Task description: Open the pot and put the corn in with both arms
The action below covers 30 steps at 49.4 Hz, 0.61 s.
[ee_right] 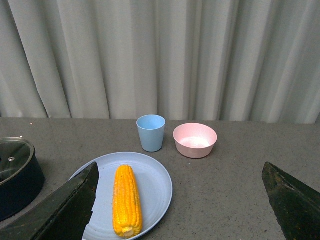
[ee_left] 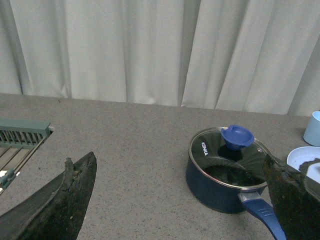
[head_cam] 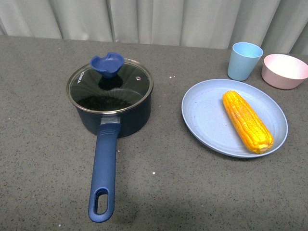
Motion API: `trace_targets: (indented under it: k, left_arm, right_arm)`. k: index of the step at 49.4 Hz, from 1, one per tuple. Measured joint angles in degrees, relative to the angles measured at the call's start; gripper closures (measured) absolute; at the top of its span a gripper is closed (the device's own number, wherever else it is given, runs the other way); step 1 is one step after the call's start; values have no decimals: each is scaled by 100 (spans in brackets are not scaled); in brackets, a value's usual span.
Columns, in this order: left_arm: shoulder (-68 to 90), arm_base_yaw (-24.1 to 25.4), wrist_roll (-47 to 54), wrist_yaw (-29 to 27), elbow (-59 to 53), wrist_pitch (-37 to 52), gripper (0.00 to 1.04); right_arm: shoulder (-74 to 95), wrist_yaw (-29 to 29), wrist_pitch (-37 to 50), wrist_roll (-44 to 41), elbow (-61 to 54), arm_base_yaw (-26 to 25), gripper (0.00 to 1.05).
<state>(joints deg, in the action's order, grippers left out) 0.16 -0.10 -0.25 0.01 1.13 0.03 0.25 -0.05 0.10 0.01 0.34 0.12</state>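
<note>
- Dark navy, the pot (head_cam: 115, 113) is seen standing on the grey surface (head_cam: 43, 144), to the left in the front view, with its long blue handle (head_cam: 104, 168) pointed towards the robot.
- The pot is closed by a glass lid (head_cam: 127, 89) with a blue knob (head_cam: 107, 64) on top.
- The corn (head_cam: 247, 121) is laid slantwise on a pale blue plate (head_cam: 204, 118), to the right of the pot and well apart from it.
- Behind the plate, a blue cup (head_cam: 244, 60) and a pink bowl (head_cam: 285, 70) are set near each other, close to the curtain (head_cam: 159, 19).
- The arms are shown only by the wrist views, where just the jaws can be seen.
- The left jaws are held spread wide and empty above the surface, aimed level towards the curtain. The pot is seen ahead of them, beyond the tips and untouched.
- The right jaws are likewise held released and wide, gripping nothing. The corn and plate are seen ahead of them, with no contact made.
- A green rack (ee_left: 22, 132) is glimpsed at the edge of the left wrist view.
</note>
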Motion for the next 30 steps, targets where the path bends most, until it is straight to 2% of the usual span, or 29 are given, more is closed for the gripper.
trace_targets:
  k: [4, 7, 10, 15, 22, 25, 30]
  left_arm:
    - [170, 149, -61, 509, 4, -11, 6]
    - [625, 164, -111, 625, 7, 219, 6]
    - [1440, -46, -173, 518, 11, 944, 6]
    - [3213, -678, -466, 184, 188, 2485, 6]
    - [6301, -1436, -527, -345, 802, 5047, 6]
    - [7490, -1598, -535, -479, 1163, 5685, 6]
    - [8535, -1762, -564, -527, 1545, 5936, 6]
  right_arm:
    - [0, 0, 0, 0, -2, 0, 9]
    - [0, -4, 0, 0, -2, 0, 9]
    - [0, -2, 0, 0, -2, 0, 9]
    - [0, -4, 0, 0, 0, 0, 9]
    - [0, -4, -2, 0, -2, 0, 9]
    - [0, -2, 0, 0, 0, 0, 9]
    - [0, -2, 0, 0, 0, 0, 9]
